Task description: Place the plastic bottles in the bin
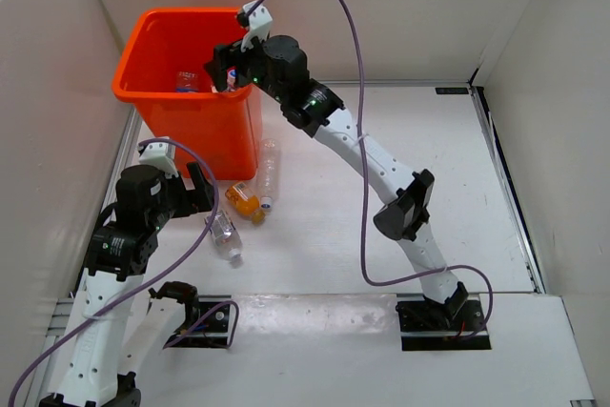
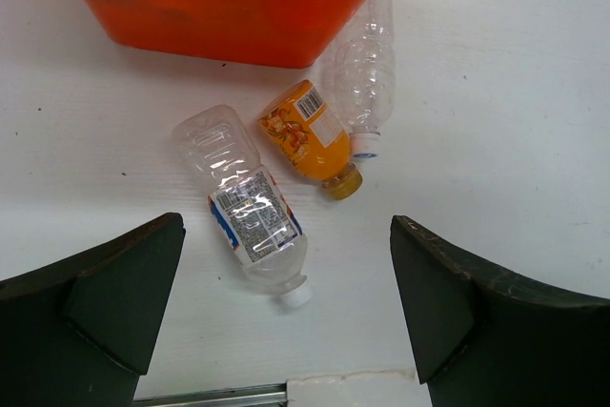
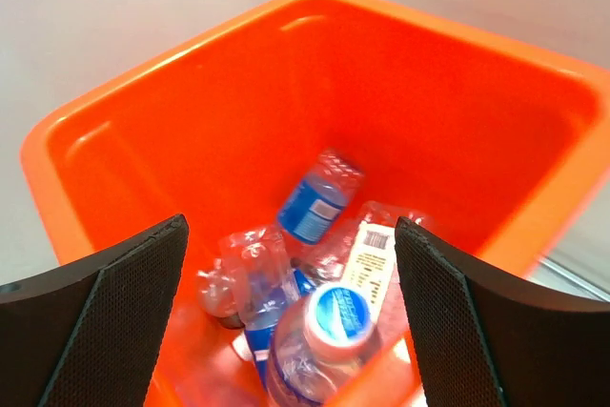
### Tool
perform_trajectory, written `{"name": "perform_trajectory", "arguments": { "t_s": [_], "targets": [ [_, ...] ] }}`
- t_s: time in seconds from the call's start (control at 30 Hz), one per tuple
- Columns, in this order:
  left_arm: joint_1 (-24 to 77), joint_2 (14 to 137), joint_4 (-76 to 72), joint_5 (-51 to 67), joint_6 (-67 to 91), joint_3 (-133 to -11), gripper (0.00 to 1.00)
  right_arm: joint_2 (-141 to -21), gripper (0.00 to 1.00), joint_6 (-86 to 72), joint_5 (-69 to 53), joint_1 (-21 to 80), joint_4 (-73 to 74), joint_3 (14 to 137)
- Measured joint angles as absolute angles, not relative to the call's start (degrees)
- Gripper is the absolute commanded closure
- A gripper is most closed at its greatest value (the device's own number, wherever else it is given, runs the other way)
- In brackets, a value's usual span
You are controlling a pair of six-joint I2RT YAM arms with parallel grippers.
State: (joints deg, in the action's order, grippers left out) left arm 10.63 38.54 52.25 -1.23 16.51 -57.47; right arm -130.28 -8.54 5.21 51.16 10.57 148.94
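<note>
**While three bottles lie on the desk, both tools stand open**

Where the right tool (image 3: 288, 226) hangs over the orange bin (image 3: 95, 111), its jaws are spread wide and grip nothing. Several plastic bottles sit inside the bin, among them a blue-labelled bottle (image 3: 310, 202) and a blue-topped bottle (image 3: 329, 331) seen end-on, nearest the camera. The left tool (image 2: 286, 226) hangs open and empty above the desk (image 2: 496, 92). Beneath it lie a white-labelled bottle (image 2: 253, 221), an orange-liquid bottle (image 2: 315, 135) and a bare clear bottle (image 2: 362, 73), the last just beside the bin's outer wall.
</note>
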Motion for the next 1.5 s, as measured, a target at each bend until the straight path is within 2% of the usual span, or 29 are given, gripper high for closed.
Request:
{"name": "perform_trajectory", "arguments": {
  "t_s": [0.13, 0.27, 0.4, 0.53, 0.63, 0.83, 0.97, 1.13, 1.3, 1.5],
  "targets": [
    [10.63, 38.68, 52.27, -1.26, 16.51, -57.47, 0.00, -124.92, 0.10, -6.79, 9.74, 51.68, 11.09, 143.33],
    [10.63, 38.72, 52.27, -1.63, 16.53, -57.47, 0.00, -113.25, 0.10, -4.58, 16.08, 52.23, 12.45, 132.27],
    [10.63, 38.83, 52.29, -3.36, 17.78, -57.36, 0.00, -97.30, 0.10, -5.39, 19.88, 51.07, 11.90, 115.59],
    [10.63, 38.76, 51.96, -4.95, 19.66, -55.81, 0.00, -81.36, 0.10, -12.08, 12.60, 43.35, 9.43, 93.54],
    [10.63, 38.72, 52.10, -6.00, 21.87, -54.37, 0.00, -75.35, 0.10, -16.47, 6.22, 36.29, 9.85, 79.05],
    [11.11, 40.21, 52.71, -8.78, 24.73, -53.45, 0.00, -72.36, 0.10, -18.24, 4.75, 34.61, 21.63, 66.00],
    [11.38, 44.49, 54.04, -10.07, 28.77, -53.45, 0.00, -65.87, 0.10, -19.25, 12.45, 39.03, 30.33, 61.32],
    [11.60, 48.45, 53.36, -8.73, 36.07, -50.65, 0.00, -58.26, 0.10, -26.48, 30.61, 53.32, 38.41, 57.12],
    [12.19, 48.99, 50.98, -8.10, 40.51, -43.40, 0.00, -56.10, 0.10, -32.82, 38.11, 65.17, 44.25, 55.70],
    [13.15, 53.47, 48.75, -9.78, 42.11, -42.68, 0.00, -50.89, 0.10, -39.07, 41.91, 74.22, 47.11, 50.94]
  ]
}}
